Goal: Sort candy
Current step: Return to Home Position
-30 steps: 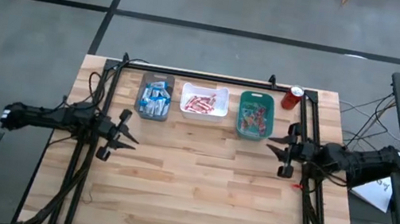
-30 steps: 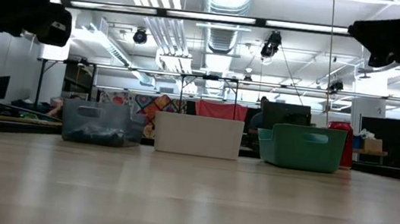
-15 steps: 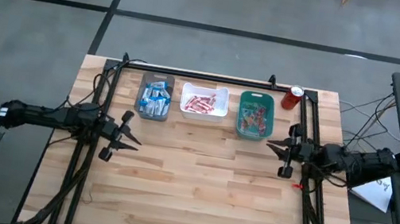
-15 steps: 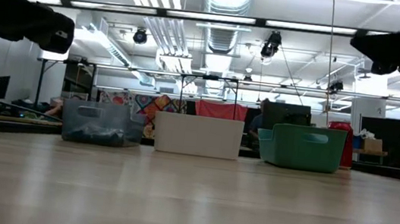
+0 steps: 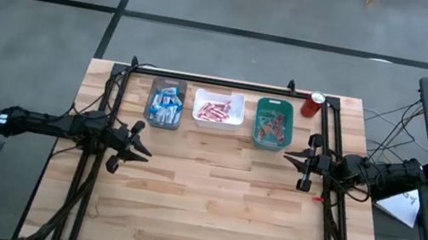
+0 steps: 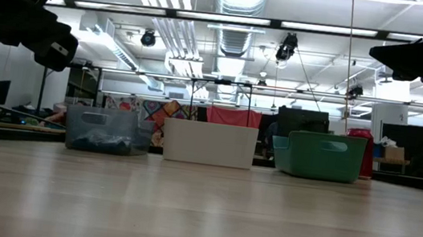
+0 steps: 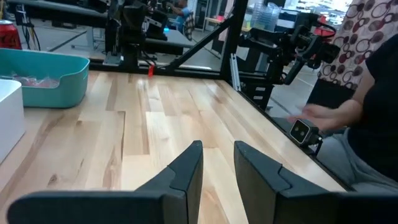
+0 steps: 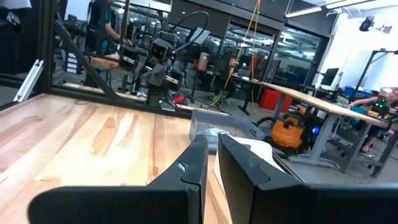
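The candy lies sorted in three bins along the table's far edge. Blue-and-white bars fill the grey bin (image 5: 166, 104), red-and-white bars the white bin (image 5: 217, 110), and small reddish pieces the teal bin (image 5: 273, 122). My left gripper (image 5: 148, 151) hovers level over the table's left side, pointing right. Its fingers (image 7: 217, 152) are open by a small gap with nothing between them. My right gripper (image 5: 286, 156) hovers level at the right side, pointing left. Its fingers (image 8: 212, 143) are shut to a thin slit and hold nothing.
A red soda can (image 5: 313, 104) stands at the far right corner beside the teal bin. Black frame rails (image 5: 220, 81) run along the far edge and down both sides. A seated person (image 7: 367, 112) shows beyond the table's near edge. Bare wood (image 5: 210, 197) spans the middle and near part.
My left gripper has rolled a little about the line it points along, staying in place over the table's left side. The bins and the candy have not moved.
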`<action>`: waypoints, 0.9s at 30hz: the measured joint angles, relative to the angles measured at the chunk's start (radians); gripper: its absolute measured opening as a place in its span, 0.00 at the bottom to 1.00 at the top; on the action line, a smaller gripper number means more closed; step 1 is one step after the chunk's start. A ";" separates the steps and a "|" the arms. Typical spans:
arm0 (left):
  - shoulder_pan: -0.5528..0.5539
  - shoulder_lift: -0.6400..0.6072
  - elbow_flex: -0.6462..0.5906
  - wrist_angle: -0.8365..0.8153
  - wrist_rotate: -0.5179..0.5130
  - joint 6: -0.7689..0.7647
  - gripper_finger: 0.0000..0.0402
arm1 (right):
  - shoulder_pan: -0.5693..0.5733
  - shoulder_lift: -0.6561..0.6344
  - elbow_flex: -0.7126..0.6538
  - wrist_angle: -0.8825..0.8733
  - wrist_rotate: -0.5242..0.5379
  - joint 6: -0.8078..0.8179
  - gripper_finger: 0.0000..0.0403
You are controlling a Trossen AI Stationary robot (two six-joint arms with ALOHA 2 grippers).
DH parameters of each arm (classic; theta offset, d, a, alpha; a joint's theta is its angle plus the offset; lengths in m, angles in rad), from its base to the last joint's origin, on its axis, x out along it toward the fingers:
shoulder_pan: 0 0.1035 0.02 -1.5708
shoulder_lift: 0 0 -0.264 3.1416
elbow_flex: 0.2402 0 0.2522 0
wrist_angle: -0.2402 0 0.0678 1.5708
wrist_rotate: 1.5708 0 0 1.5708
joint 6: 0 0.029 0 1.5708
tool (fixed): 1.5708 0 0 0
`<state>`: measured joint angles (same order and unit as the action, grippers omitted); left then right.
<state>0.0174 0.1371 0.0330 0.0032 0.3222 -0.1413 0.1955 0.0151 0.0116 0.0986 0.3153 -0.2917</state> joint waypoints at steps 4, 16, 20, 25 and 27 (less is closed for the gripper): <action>0.000 0.009 0.000 0.001 0.000 0.000 0.19 | 0.000 0.000 0.000 0.000 0.000 0.004 0.08; 0.000 0.027 0.000 0.002 -0.001 0.001 0.19 | 0.000 0.000 0.000 0.000 0.000 0.003 0.08; 0.000 0.031 0.000 0.003 -0.001 0.001 0.19 | 0.000 0.000 0.000 -0.001 0.000 0.003 0.08; 0.000 0.033 0.001 0.003 -0.001 0.001 0.19 | 0.000 0.000 -0.001 -0.007 0.000 0.003 0.08; 0.000 0.035 0.001 0.002 -0.001 0.001 0.19 | 0.000 0.000 -0.001 -0.012 0.000 0.003 0.08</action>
<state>0.0177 0.1719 0.0338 0.0055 0.3210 -0.1402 0.1955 0.0154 0.0109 0.0862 0.3150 -0.2882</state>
